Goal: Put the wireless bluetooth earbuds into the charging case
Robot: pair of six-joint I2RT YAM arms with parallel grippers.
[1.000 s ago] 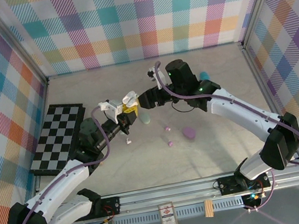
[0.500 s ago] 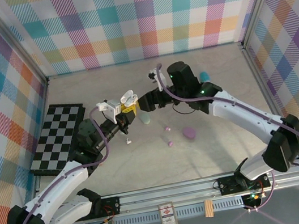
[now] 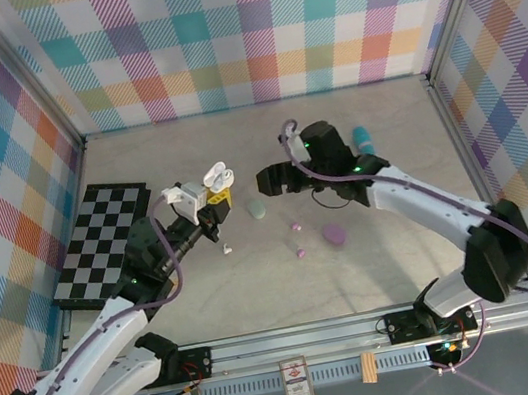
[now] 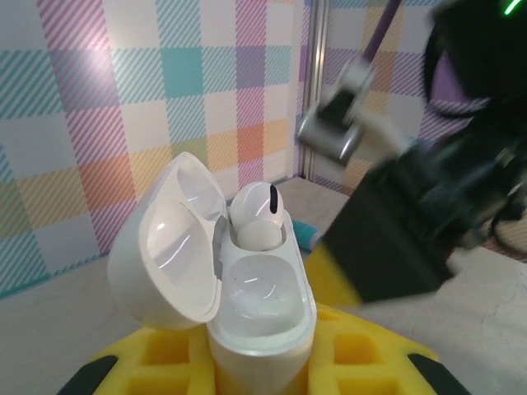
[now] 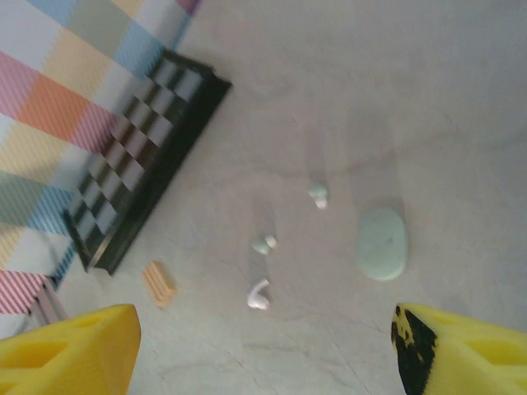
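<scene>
Gripping the white charging case [image 4: 259, 325] by its base, the left claw [image 3: 215, 195] is clamped on it and holds it above the bench [image 3: 399, 276], left of the middle. The glossy, pebble-shaped case stands upright, its lid swung open to the left. One white earbud [image 4: 257, 218] with a dark slit sits in the far socket, and the near socket shows a shiny hollow. The right claw [image 3: 269, 180] hangs near it, jaws spread wide, holding nothing. Around the bench's middle lie a loose white bud [image 3: 225, 249] and two pink-purple buds [image 3: 296, 226] [image 3: 300, 251].
</scene>
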